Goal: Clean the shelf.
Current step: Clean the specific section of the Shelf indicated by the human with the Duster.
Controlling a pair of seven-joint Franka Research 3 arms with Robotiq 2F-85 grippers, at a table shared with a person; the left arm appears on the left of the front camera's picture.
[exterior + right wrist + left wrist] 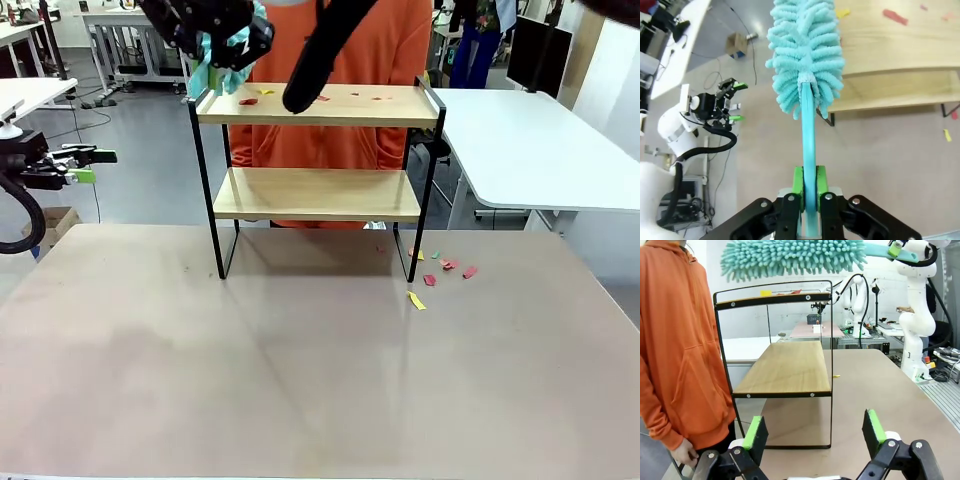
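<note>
**Two-tier shelf at the table's far side, duster above its left end**

The shelf (315, 193) stands at the far side of the table (300, 380), just in front of a person in an orange hoodie (400, 50). It has two smooth, light wooden boards on a thin black metal frame. The top board (330, 110) carries about six small paper scraps (248, 101), mostly red, one yellow. About six more floor scraps (449, 264) lie on the table by the shelf's right foot. A fluffy teal duster (807, 55) hangs over the top board's left end, and the right gripper (809, 182) is clenched on its flat handle. The left gripper (815, 432) sits off the table's left side, released, with its two green pads (754, 432) wide apart.
</note>
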